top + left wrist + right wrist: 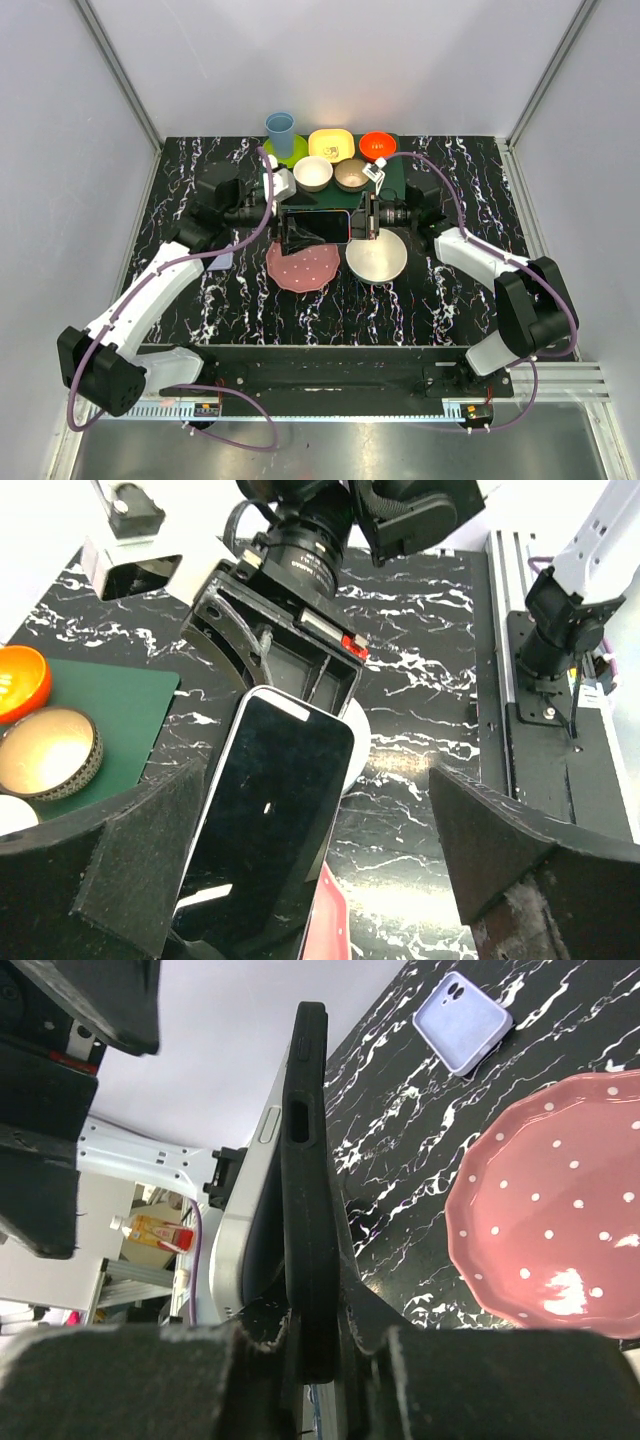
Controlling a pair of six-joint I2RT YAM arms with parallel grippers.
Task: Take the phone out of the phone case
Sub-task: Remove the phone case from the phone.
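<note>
One pinch holds the phone, mid-frame above the pink plate. The right end effector is pressed onto its end and the left end effector is spread wide. The pale rim looks like the phone's own frame, I think. A crooked tug could twist the phone loose.

No text, label or number can be read anywhere.

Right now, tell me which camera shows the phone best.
The left wrist view: the phone faces that camera, with most of its dark screen and pale rim showing. The top external view shows it small, from above. The right wrist view sees it only edge-on, clamped in the right gripper.
</note>
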